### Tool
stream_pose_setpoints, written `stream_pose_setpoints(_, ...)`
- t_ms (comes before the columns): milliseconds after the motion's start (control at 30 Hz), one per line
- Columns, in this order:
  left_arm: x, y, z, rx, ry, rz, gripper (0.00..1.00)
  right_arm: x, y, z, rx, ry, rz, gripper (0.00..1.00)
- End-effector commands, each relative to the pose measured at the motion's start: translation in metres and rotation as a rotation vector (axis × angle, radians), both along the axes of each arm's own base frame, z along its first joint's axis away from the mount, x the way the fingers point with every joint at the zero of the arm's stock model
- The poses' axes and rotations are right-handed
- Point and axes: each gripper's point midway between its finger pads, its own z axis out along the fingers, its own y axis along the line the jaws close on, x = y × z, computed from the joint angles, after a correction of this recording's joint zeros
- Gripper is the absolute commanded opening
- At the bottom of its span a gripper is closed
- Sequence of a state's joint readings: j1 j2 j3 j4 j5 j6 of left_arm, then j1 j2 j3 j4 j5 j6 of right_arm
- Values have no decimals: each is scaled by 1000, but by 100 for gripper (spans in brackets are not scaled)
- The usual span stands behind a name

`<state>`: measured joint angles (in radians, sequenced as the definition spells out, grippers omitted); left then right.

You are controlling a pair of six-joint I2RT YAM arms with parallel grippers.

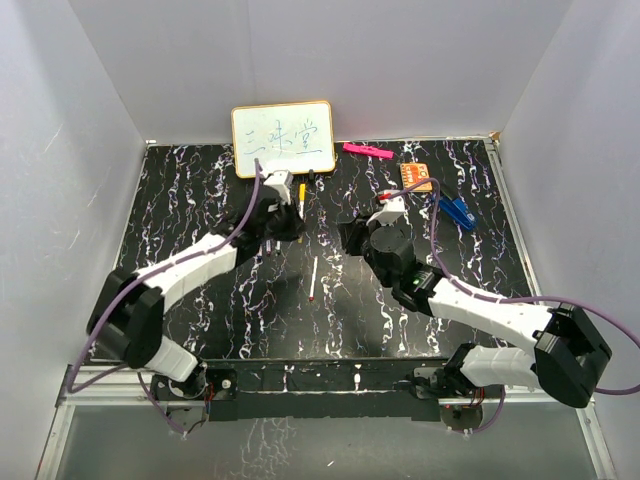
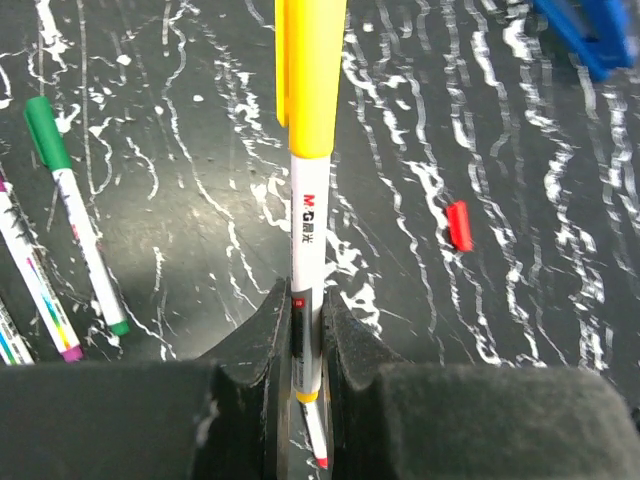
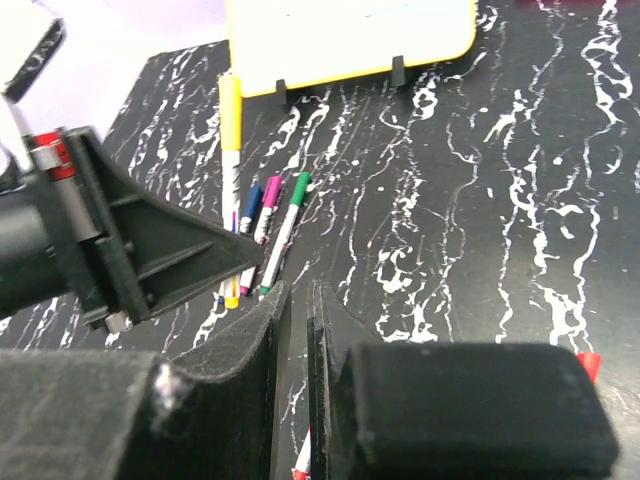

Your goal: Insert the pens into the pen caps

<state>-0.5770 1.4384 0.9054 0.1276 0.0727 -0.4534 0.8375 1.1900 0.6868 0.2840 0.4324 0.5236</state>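
Left tool point(image 2: 305, 300) clamped on yellow-capped pen point(image 2: 308, 230), red cap point(image 2: 458, 225) lying apart, right tool point(image 3: 298, 295) closed

The white pen point(image 2: 307, 215) under the yellow cap point(image 2: 310, 70) carries a red "M&G" brand mark printed on its barrel. A few small characters sit just below it, too fine to read, and a small dark label lower down is also illegible. The whiteboard point(image 1: 283, 138) at the far edge of the worktop point(image 1: 200, 200) bears three blue handwritten Chinese characters, the first like "三". Print on the orange card point(image 1: 417, 176) cannot be made out
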Motion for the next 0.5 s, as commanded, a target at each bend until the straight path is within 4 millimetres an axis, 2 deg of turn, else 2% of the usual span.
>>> stream_pose_setpoints(0, 2, 24, -44, 226, 186, 80, 5, 8, -14, 14, -27, -8, -90, 12)
stream_pose_setpoints(167, 9, 24, -68, 290, 281, 112, 11, 11, -13, -1, -77, 51, -104, 12)
stream_pose_setpoints(467, 19, 21, -99, 340, 352, 138, 15, 9, -8, -9, -66, 71, -82, 12)
